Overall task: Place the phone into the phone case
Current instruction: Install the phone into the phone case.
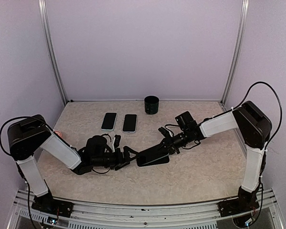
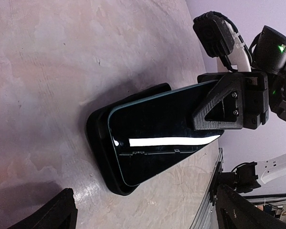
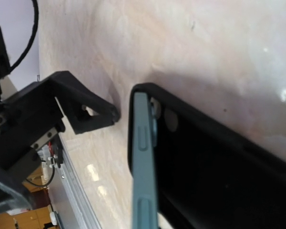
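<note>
Your phone [image 2: 152, 133] sits tilted, half in the case [image 2: 96, 138]
You see its teal edge, dark screen up, one end inside the flat black case, well in front of the cup [image 1: 151, 104].

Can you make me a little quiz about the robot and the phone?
1. True or false: the phone lies flat inside the case.
2. Fill in: the left arm's fingers are ___.
3. What holds the phone's raised end? A) the left arm's fingers B) the right arm's fingers C) nothing

Key: 1 false, it is tilted, with one end in the case; 2 open; 3 B.
</note>
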`<state>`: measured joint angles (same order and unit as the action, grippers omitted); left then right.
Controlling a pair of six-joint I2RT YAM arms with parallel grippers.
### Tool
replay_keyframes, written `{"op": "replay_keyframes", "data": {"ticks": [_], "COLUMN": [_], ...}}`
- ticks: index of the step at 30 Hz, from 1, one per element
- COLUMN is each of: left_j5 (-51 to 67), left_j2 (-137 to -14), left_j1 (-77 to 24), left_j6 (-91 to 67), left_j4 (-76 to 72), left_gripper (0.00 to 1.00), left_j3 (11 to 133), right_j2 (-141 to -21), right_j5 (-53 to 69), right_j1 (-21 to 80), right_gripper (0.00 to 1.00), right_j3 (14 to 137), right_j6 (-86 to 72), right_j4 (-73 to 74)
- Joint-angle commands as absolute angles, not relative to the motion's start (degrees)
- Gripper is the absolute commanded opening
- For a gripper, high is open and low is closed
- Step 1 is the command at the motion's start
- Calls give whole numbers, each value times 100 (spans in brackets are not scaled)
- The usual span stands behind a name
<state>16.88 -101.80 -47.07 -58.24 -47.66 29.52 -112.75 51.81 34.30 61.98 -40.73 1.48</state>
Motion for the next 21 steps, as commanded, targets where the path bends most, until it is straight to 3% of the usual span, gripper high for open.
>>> {"op": "replay_keyframes", "data": {"ticks": [1, 21], "left_j5": [1592, 1831], "left_j2": [-10433, -11021], "left_j1": [-4821, -4973], "left_j6": [-5885, -6074], "left_j4": [-4762, -5205], "left_gripper": [99, 99], "left_j3": [3198, 3466], "right_j2": [-11487, -11924], "right_j5": [5209, 5683], "right_j1": [3401, 3438], "right_gripper": [0, 0], "right_j3": [6053, 5942], "right_j6": [-4251, -4901], "right_j4": [90, -482]}}
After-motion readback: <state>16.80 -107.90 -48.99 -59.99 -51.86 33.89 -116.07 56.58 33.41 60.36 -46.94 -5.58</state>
